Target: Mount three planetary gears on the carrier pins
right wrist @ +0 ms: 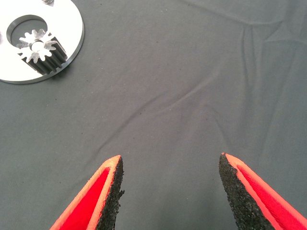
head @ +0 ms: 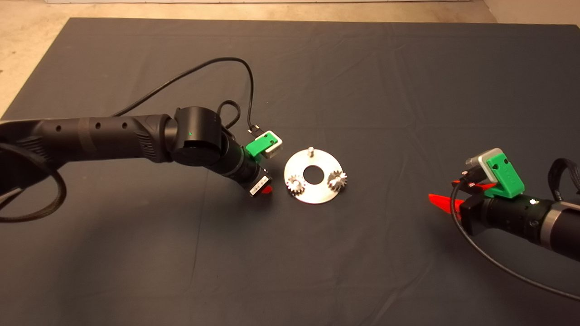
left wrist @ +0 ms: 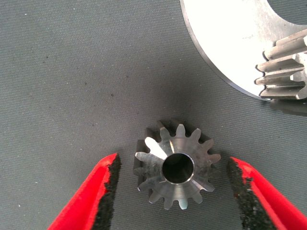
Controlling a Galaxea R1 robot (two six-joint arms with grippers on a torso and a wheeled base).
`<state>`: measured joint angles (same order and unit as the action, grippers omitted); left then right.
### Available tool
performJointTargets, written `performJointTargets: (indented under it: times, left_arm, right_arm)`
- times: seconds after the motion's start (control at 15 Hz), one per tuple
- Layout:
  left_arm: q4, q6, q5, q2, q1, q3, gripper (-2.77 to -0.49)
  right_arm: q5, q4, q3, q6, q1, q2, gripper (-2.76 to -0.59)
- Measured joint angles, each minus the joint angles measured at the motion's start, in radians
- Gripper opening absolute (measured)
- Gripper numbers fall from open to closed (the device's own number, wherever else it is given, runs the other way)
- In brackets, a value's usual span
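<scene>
The round silver carrier plate [head: 312, 195] lies mid-mat. Two planetary gears [head: 295, 184] [head: 337, 179] sit on its near pins, and the far carrier pin [head: 311, 150] stands bare. A third gear [left wrist: 175, 167] rests flat on the mat just beside the plate's [left wrist: 225, 38] left rim. My left gripper [left wrist: 173, 160] hangs over this gear, open, a pad on each side and neither touching. In the head view the left gripper [head: 265, 191] hides that gear. My right gripper [head: 442, 191] is open over bare mat, far right of the plate [right wrist: 67, 19].
A black cable [head: 235, 63] loops up from the left wrist behind the arm. The dark mat [head: 362, 253] has shallow wrinkles. Bare floor [head: 27, 40] shows beyond its far left corner.
</scene>
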<state>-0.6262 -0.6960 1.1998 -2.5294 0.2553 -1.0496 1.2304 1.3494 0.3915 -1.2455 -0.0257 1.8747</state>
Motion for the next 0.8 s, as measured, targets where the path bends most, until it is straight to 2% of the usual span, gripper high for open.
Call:
performJointTargets:
  times: [0.13, 0.33, 0.47, 0.67, 0.8]
  left_arm:
    - [0.0, 0.0, -0.002, 0.0, 0.0, 0.0, -1.75]
    - [0.0, 0.0, -0.023, 0.0, 0.0, 0.0, -1.91]
    - [-0.001, 0.0, -0.022, 0.0, 0.0, 0.0, -2.03]
    - [-0.003, 0.0, -0.022, 0.0, 0.0, 0.0, -2.04]
    - [-0.007, 0.0, -0.022, 0.0, 0.0, 0.0, -2.17]
  right_arm:
    - [0.0, 0.0, 0.0, 0.0, 0.0, 0.0, -1.88]
    - [0.0, 0.0, 0.0, 0.0, 0.0, 0.0, -1.88]
    - [0.0, 0.0, 0.0, 0.0, 0.0, 0.0, -1.88]
    - [0.0, 0.0, 0.0, 0.0, 0.0, 0.0, -1.88]
    - [0.0, 0.0, 0.0, 0.0, 0.0, 0.0, -1.88]
